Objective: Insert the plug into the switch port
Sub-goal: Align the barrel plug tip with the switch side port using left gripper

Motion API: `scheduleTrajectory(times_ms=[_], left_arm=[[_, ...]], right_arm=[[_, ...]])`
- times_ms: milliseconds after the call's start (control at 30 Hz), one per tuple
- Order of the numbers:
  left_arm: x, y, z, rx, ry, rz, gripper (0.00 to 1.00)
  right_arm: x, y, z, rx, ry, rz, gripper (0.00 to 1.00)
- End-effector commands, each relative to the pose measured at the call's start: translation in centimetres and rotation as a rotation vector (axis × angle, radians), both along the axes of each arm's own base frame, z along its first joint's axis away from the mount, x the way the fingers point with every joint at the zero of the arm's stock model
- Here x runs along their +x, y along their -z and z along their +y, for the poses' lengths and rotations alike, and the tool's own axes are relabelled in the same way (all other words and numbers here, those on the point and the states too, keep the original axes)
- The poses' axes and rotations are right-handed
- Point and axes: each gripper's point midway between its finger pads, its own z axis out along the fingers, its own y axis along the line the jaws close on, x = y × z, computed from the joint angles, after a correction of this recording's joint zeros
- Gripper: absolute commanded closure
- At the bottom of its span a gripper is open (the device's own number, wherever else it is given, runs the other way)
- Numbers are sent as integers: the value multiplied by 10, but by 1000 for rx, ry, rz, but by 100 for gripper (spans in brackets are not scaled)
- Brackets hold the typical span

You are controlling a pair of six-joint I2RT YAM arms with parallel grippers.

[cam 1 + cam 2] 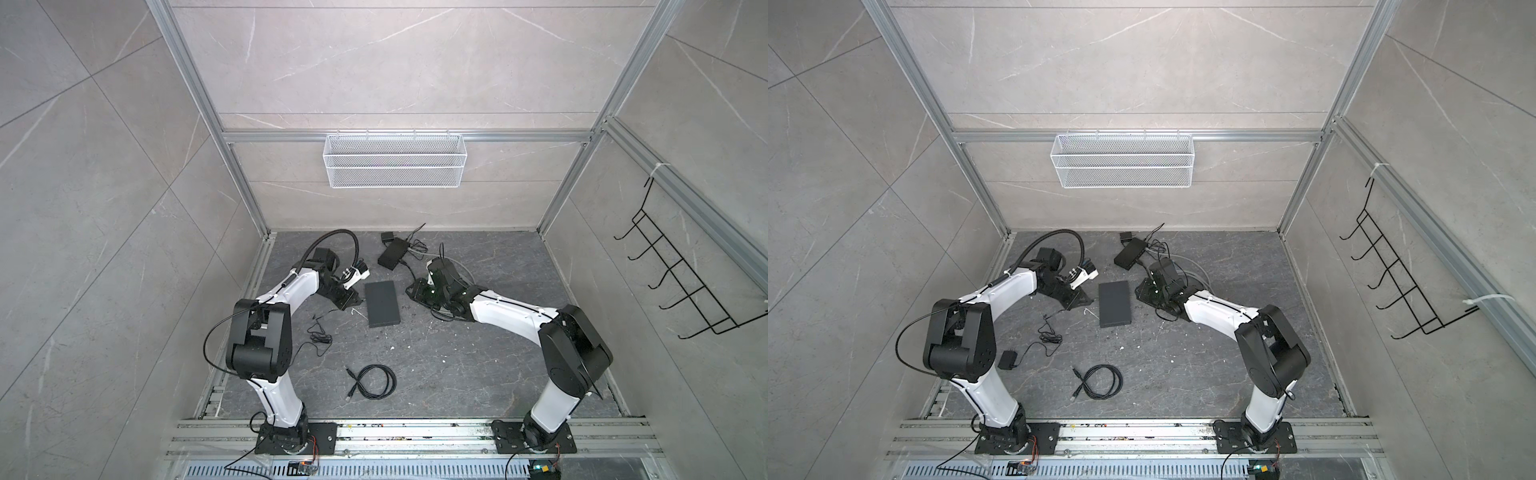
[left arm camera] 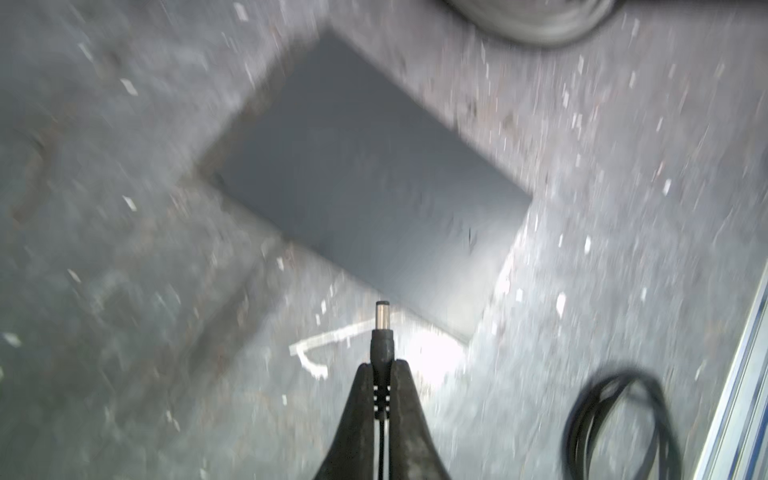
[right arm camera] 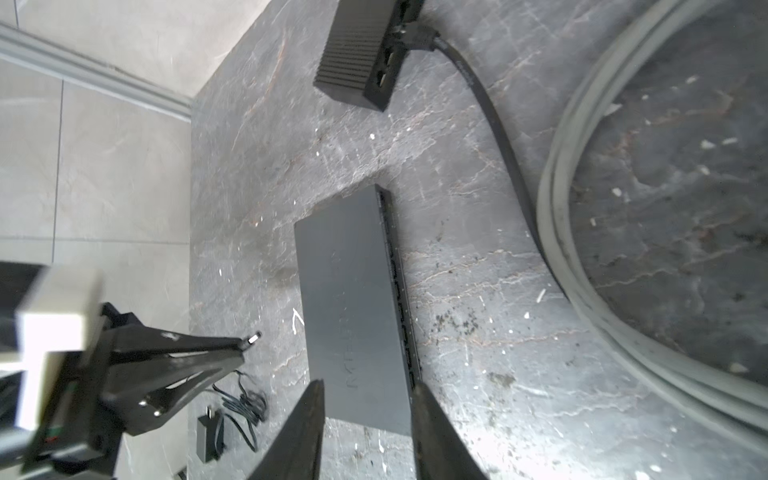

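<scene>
The left gripper [image 2: 381, 368] is clenched on the black-sleeved, silver-tipped barrel plug [image 2: 381, 318]. The plug juts past the fingertips, near the flat dark-grey rectangular switch [image 2: 365, 178] but apart from it. The right gripper [image 3: 370, 388] has its jaws parted over the switch's end. Embossed lettering on the switch's top is too faint to read.

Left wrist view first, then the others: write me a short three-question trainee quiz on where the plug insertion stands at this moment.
1. True or false: the plug is already seated in the switch.
2. Multiple choice: the left gripper is A) open and empty, B) shut on the plug, C) out of view.
3. Fill in: the right gripper has its jaws ____ near the switch.
Key: 1 false; 2 B; 3 open.
</scene>
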Motion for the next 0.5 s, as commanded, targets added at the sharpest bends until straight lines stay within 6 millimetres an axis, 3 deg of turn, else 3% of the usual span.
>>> scheduleTrajectory(times_ms=[0,167,467], left_arm=[[-23,2,11,24,139,-72,100],[-23,16,13,12,153,-109,100],[-35,13,4,11,188,-61,100]], right_arm=[[-5,9,1,-71,-74,10,62],[-1,19,8,-86,-112,22,62],[6,37,15,-124,-160,30,59]])
